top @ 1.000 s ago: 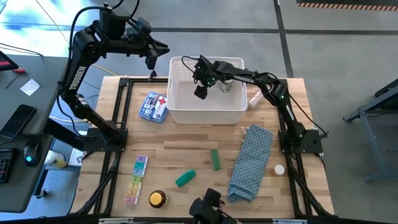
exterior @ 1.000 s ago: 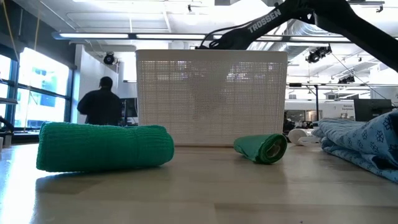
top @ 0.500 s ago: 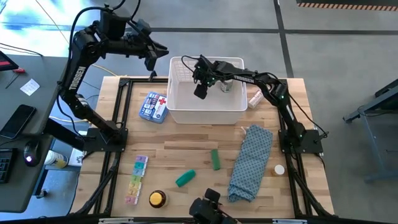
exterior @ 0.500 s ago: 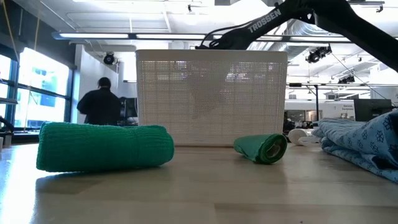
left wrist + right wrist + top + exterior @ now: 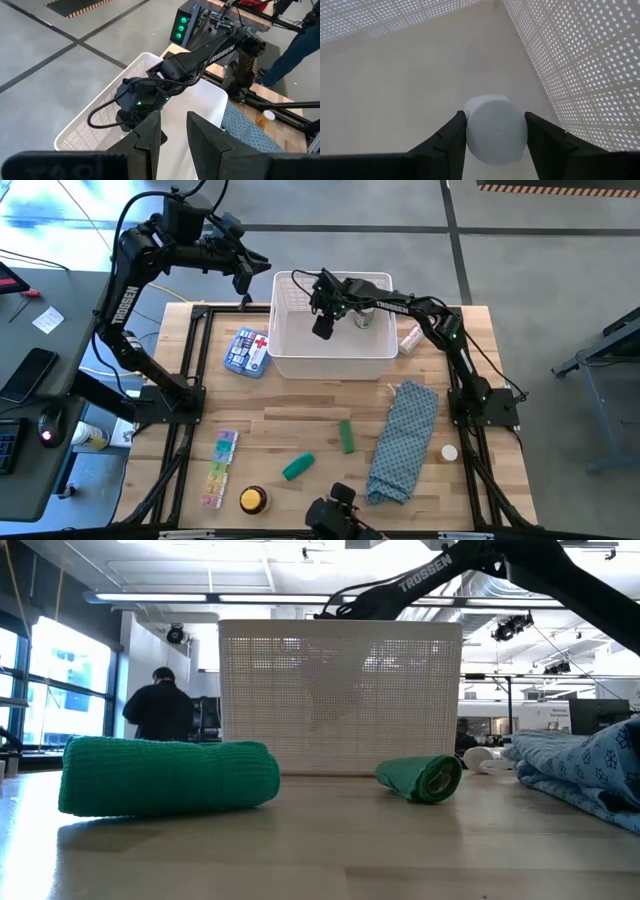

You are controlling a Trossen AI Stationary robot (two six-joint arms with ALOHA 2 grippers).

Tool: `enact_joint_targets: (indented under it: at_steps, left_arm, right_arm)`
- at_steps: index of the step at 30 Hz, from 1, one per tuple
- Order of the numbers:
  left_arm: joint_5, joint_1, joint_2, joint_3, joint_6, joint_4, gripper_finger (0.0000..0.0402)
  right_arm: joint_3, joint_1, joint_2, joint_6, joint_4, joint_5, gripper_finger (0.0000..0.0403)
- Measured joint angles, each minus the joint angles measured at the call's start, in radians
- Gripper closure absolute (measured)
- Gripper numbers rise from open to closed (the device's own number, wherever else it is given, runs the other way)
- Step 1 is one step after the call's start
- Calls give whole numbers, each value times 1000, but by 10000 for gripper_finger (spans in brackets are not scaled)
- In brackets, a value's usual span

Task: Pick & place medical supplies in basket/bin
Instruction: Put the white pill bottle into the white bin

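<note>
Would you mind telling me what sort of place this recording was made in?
Probably a robotics lab or workshop in an open industrial hall. A wooden table on a black frame carries two arms, a desk with a phone stands beside it, and exposed ceiling lights hang over a person behind.

R hand (image 5: 495,131) now narrower

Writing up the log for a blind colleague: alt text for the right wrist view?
The right hand holds a white cylinder between its two dark fingers, inside the white basket, just above its floor and near a lattice-walled corner.
</note>
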Motion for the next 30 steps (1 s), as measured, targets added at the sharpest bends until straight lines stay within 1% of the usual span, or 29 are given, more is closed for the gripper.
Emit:
enact_joint_targets:
  at_steps: [4,8,14,17,22,26,30]
  left_arm:
    - [0,0,0,0,3,0,273]
    - [-3,0,0,0,23,0,273]
    - [-21,0,0,0,25,5,273]
    - [-21,0,0,0,30,12,273]
    - [-21,0,0,0,41,17,273]
    - [-26,0,0,0,41,17,273]
    - [-26,0,0,0,41,17,273]
  right_arm:
    - [1,0,0,-7,-19,6,231]
    - [2,-7,-11,-20,-95,42,223]
    - [-2,-26,-48,-70,-172,136,237]
    - [-2,-42,-55,-70,-181,143,235]
    - [-2,-62,-55,-51,-201,206,223]
    - [-1,-80,-55,-33,-208,253,231]
    - [-1,-82,-55,11,-229,266,235]
